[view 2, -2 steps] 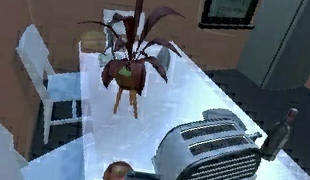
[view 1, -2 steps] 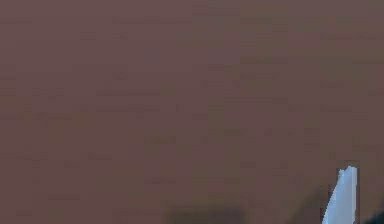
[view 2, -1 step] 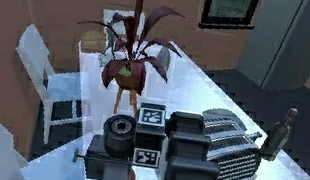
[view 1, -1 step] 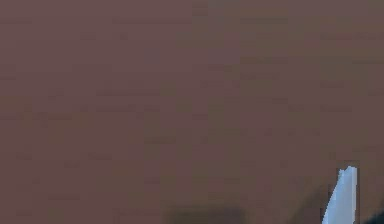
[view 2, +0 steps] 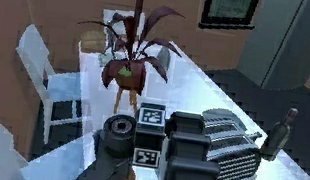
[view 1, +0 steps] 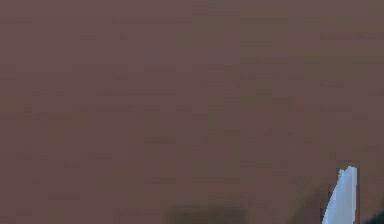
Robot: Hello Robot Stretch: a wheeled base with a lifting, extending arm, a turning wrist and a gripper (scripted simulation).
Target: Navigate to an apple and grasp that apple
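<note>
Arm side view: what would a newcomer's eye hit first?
First the plant with dark red leaves, standing in its pot near the middle of the pale table. Next the dark arm rising from the bottom edge with two white marker squares at its end, close to a ribbed grey appliance on the table. A white chair stands at the table's left side.
</note>
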